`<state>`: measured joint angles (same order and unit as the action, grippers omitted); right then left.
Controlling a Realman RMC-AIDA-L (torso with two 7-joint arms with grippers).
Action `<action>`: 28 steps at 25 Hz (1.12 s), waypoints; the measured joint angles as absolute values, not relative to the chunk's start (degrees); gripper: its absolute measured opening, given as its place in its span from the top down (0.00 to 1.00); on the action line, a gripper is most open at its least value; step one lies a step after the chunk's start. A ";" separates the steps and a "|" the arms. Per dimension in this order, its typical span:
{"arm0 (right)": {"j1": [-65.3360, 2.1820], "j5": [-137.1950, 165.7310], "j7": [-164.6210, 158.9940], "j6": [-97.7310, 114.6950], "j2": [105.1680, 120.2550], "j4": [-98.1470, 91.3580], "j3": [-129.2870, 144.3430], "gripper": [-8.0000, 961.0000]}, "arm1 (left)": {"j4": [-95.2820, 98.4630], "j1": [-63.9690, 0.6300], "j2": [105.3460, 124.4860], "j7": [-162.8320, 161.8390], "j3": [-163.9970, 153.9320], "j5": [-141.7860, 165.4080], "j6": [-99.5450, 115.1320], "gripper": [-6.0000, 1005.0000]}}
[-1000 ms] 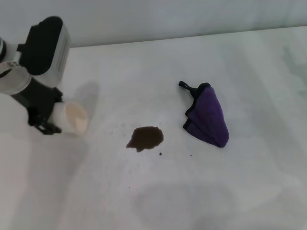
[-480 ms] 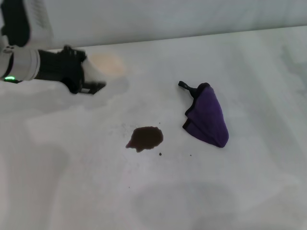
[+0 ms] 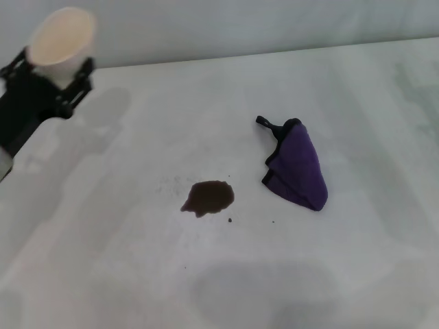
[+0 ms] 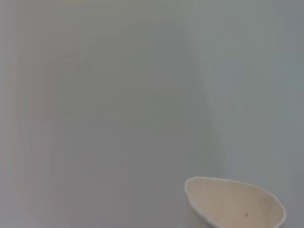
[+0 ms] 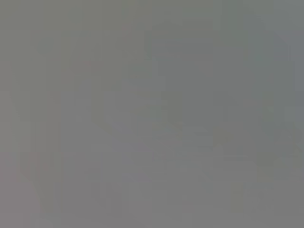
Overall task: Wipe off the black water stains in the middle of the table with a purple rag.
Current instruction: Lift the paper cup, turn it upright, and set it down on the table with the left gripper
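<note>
A: The black water stains [image 3: 208,197] are sitting near the middle of the white surface [image 3: 137,274], a dark irregular puddle with a few tiny specks scattered just beside it.

B: And the purple rag [image 3: 296,166] is lying crumpled toward the right edge from the puddle, near it but not touching, its dark-trimmed corner pointing at the far edge.

A: Over at the far left corner, the left gripper [image 3: 51,75] is hanging above the surface, its black jaws clamping a pale cup [image 3: 60,35], mouth tilted toward us.

B: The left wrist view is catching that cup's rim [image 4: 235,203] against plain grey.

A: The right gripper isn't showing anywhere; its wrist view is giving only blank grey.
</note>
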<state>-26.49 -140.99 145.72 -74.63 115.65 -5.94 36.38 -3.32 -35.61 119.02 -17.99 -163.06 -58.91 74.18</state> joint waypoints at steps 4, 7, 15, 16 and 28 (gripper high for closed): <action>-27.44 -140.93 145.72 -74.37 115.67 -5.55 36.42 0.12 | 3.83 -28.96 119.31 -13.61 -163.02 -68.77 74.70 0.33; -27.76 -140.89 145.72 -74.28 115.67 -5.41 36.48 0.12 | 8.00 -25.95 119.44 -13.88 -162.98 -73.03 73.15 0.33; -27.02 -140.79 145.72 -74.23 115.75 -5.36 36.58 0.12 | 12.02 -23.83 119.62 -14.16 -162.95 -81.15 62.94 0.33; -26.94 -140.79 145.72 -74.22 115.76 -5.34 36.58 0.12 | 12.19 -24.11 119.62 -14.16 -162.94 -81.76 61.65 0.33; -26.37 -140.80 145.73 -74.17 115.75 -5.13 36.56 0.13 | 12.26 -28.19 119.63 -13.78 -162.95 -82.06 52.02 0.33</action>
<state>-26.37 -140.80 145.73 -74.17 115.75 -5.13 36.56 12.26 -28.19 119.63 -13.78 -162.95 -82.06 52.02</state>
